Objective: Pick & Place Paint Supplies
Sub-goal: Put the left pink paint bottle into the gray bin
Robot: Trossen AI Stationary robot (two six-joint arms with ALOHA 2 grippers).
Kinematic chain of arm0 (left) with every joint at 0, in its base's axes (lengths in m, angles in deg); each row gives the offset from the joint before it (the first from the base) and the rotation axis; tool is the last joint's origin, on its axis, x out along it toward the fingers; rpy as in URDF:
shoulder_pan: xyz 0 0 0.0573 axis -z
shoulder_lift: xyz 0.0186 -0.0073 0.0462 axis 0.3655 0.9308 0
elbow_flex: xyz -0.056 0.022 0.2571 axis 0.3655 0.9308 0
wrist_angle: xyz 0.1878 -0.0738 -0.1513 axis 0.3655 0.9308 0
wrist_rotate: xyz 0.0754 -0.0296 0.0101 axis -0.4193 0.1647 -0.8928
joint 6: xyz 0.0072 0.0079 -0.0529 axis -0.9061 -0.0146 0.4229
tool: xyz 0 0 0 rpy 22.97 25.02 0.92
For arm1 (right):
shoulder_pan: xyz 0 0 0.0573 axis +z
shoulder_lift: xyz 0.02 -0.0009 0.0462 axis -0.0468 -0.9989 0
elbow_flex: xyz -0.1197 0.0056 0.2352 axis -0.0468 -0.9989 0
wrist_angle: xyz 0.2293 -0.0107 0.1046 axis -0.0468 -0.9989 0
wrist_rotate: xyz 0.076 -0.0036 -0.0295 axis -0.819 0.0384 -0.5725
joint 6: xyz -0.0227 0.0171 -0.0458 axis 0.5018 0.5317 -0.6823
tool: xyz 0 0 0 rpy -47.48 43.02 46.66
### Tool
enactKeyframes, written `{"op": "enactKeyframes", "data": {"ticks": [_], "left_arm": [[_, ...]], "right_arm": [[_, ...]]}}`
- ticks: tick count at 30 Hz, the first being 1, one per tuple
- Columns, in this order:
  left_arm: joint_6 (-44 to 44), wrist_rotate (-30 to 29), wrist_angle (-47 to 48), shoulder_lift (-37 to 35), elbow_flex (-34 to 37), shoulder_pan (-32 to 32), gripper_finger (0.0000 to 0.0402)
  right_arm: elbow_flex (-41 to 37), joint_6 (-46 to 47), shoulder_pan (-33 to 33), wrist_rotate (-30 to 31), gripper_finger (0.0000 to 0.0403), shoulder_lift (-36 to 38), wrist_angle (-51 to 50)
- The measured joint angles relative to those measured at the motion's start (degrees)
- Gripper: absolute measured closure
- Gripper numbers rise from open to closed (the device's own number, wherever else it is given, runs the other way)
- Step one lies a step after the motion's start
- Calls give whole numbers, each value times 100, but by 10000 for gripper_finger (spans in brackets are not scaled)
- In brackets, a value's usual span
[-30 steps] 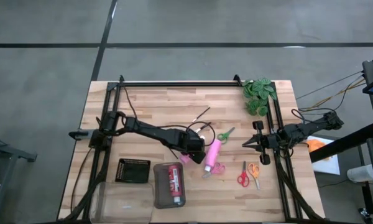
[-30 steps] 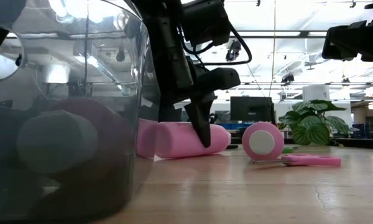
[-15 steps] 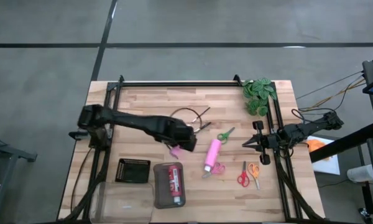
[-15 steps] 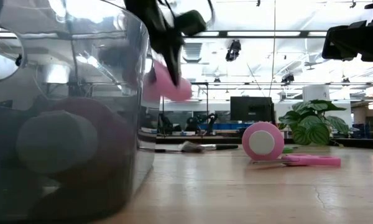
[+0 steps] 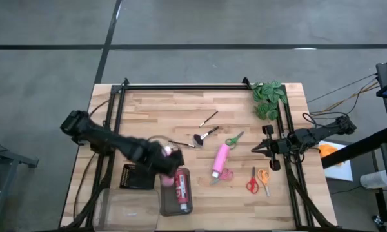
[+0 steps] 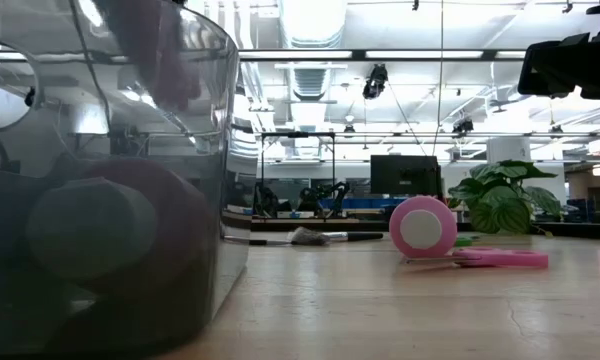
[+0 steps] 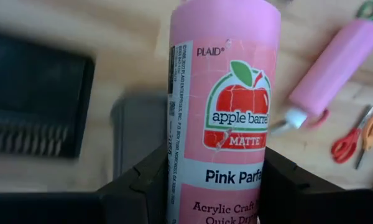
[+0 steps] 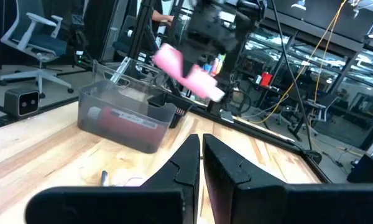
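The left gripper (image 5: 169, 156) holds a pink paint bottle (image 7: 222, 106) between its jaws, which close on the bottle's sides; the label shows a red apple. In the high view this gripper hangs over the upper edge of the clear tray (image 5: 176, 191), near the front left of the table (image 5: 155, 106), with the black tray (image 5: 138, 176) just beside it to the left. A red bottle (image 5: 179, 188) already lies inside the clear tray. A second pink bottle (image 5: 220, 160) lies on its side near the middle of the table, its white cap end touching the pink-handled scissors (image 5: 225, 174). Green-handled scissors (image 5: 234, 138) lie just beyond it, and the fluffy black-tipped brush (image 5: 204, 135) sits a little to their left. A thin dark brush (image 5: 209, 118) lies farther back, another thin brush (image 5: 180, 144) nearer the left arm. Red-handled scissors (image 5: 252, 183) and orange-handled scissors (image 5: 264, 176) lie side by side toward the front right. The right gripper (image 5: 258, 147) waits at the right edge of the table with its jaws closed and empty. The green leafy plant (image 5: 268, 98) stands at the back right corner.
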Motion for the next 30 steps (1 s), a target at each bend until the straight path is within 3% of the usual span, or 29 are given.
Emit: {"op": "enactKeyframes", "data": {"ticks": [5, 9, 22, 30], "left_arm": [[1319, -211, -389, 347, 0, 813, 229], [1776, -473, -825, 738, 0, 1161, 229], [1685, -568, -987, 1699, -140, 1218, 229], [1560, -822, -986, 1814, -142, 1218, 229]], "right_arm": [[0, 0, 0, 10, 388, -2, 0], [0, 0, 0, 13, 388, -2, 0], [0, 0, 0, 13, 388, -2, 0], [1, 0, -2, 13, 388, -4, 0]]}}
